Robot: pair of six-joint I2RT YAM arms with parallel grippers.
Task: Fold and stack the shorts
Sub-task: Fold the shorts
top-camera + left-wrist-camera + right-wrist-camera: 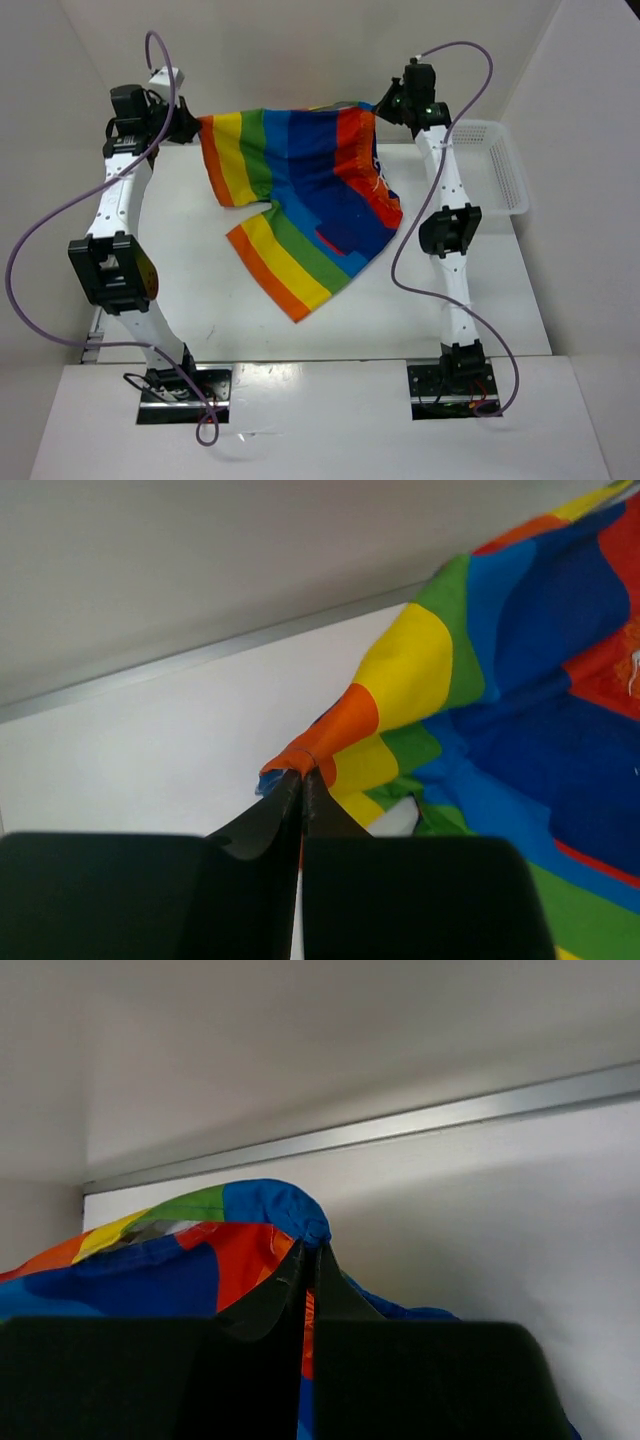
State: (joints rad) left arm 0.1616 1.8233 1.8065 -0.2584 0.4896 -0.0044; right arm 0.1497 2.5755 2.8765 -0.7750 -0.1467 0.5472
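Observation:
The rainbow-striped shorts [300, 190] hang stretched between both arms at the far side of the table, the lower leg draping down onto the tabletop. My left gripper [192, 124] is shut on the orange corner of the shorts [330, 730]; its fingers [285, 800] pinch the cloth at the tip. At the other top corner my right gripper [385, 108] is shut on the bunched blue and red fabric [270, 1210], held between its fingers [335, 1280]. A bit of white drawstring [378, 180] shows near the red waistband.
A white mesh basket [495, 165] stands at the table's right edge, beside the right arm. The back wall rises just behind both grippers. Purple cables loop off each arm.

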